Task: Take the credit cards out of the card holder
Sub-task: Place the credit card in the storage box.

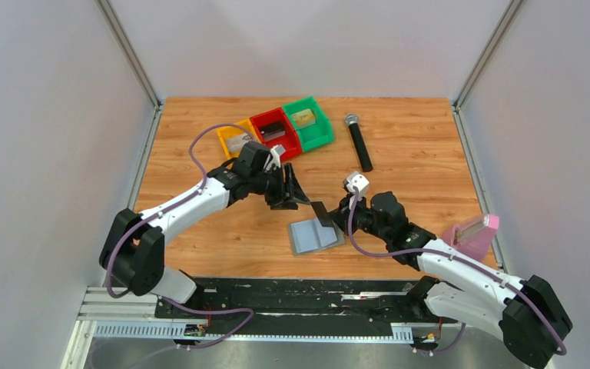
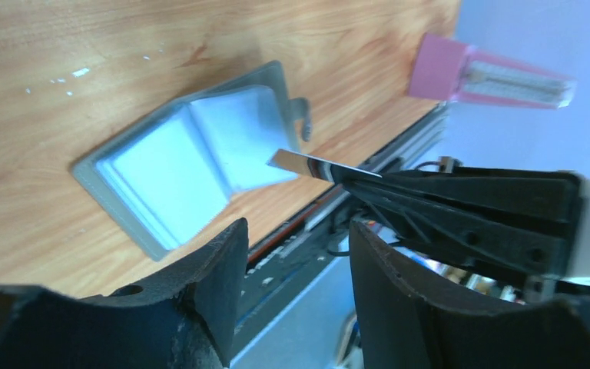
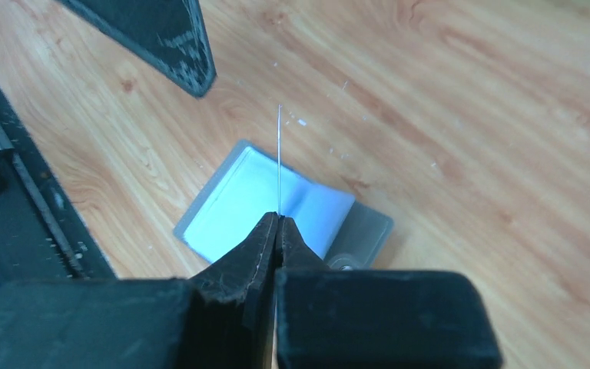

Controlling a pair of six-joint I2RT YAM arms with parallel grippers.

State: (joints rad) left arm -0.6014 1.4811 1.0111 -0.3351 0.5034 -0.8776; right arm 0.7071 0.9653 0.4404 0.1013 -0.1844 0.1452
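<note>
Your right gripper [image 3: 278, 221] is clenched on one credit card [image 2: 307, 164], held on edge above the card holder [image 1: 313, 235]. The credit card's long axis runs straight out from the fingertips, pointing left and far toward your left gripper [image 2: 296, 269]. That gripper hangs released, jaws apart, near the credit card's tip. The credit card's face is too blurred to read. The card holder lies open and flat on the table [image 1: 200, 123], toward its near edge, long side running left to right, fold near to far.
</note>
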